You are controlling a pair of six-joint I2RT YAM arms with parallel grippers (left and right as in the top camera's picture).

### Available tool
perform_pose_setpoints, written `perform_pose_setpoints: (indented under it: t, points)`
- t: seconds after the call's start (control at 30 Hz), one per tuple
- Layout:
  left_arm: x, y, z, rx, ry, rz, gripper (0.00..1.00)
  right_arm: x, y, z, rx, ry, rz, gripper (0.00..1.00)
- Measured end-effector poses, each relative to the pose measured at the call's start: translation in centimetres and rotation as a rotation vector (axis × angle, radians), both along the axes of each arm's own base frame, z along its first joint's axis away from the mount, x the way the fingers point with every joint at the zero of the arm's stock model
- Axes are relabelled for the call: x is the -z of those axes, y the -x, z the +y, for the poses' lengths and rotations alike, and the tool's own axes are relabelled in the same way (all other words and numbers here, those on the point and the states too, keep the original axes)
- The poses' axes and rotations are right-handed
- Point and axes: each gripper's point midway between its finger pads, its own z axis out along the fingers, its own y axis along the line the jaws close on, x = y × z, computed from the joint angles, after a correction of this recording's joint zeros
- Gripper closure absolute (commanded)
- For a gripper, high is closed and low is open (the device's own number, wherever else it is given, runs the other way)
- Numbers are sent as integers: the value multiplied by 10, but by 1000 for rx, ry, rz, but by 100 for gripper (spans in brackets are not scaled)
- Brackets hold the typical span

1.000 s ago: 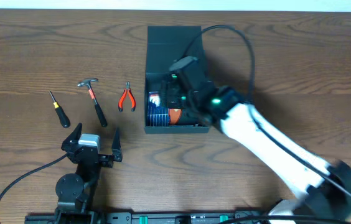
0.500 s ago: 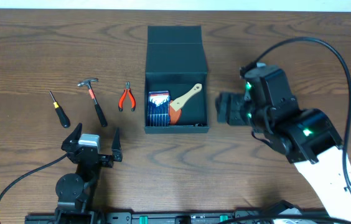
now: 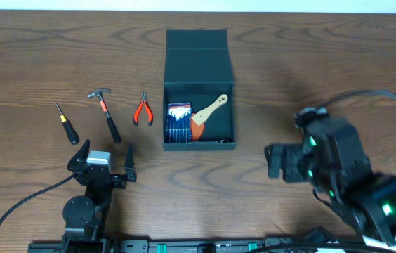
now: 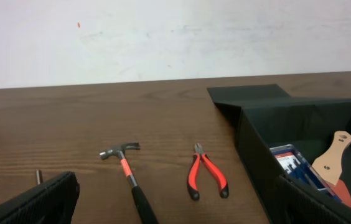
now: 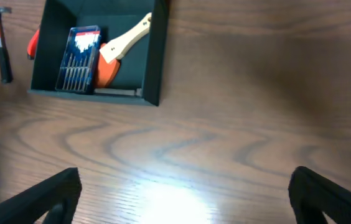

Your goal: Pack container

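Left gripper wide open, empty, parked at near-left of table, fingers pointing far, arm folded low behind it. Right gripper near right, blurred, pointing left; overhead can't tell its opening. Right arm bent and runs off the near-right corner. Container mid-table toward far side, lid open, laid back on far side. Inside it: blue tool set along left wall, wooden-handled scraper just right of it, handle angled far-right, orange blade right against the set. On table left of container: pliers just beside it, then hammer, then screwdriver furthest left, none touching.

Left wrist: left gripper fingers in both lower corners, spread wide, nothing between. Wrist level, low over table. Hammer and pliers ahead. Screwdriver only a tip past the left finger. Container at right, open, blue tool set and wooden-handled scraper visible inside.

Right wrist: right gripper fingers in both lower corners, spread wide, empty, over bare table. Wrist tilted down at the tabletop. Container upper left, well apart from fingers, blue tool set and wooden-handled scraper inside. Hammer at left edge. Pliers show only a red bit behind container's left wall.
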Motion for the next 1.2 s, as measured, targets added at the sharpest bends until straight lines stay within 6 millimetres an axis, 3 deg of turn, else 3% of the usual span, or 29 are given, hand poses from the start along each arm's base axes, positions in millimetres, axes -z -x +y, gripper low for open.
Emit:
perform_pose_setpoints:
  t: [0.33,0.6,0.83,1.0,1.07,1.2]
  points:
    - [0,0,2,-13,13,3,2,-7,19,-9,0,-18,-42,1]
    - [15,-2,0,-26,173,86,2,-5,19,-10,0,-15,-36,1]
    - [24,4,-39,160,388,205,1,-5,19,-10,0,-15,-34,1]
    - [36,20,-56,221,487,398,2,-4,19,-10,0,-15,-34,1]
    - [27,25,-58,223,489,456,1,-4,19,-10,0,-14,-33,1]
    - [-9,30,-55,194,469,510,1,-4,19,-10,0,-14,-32,1]
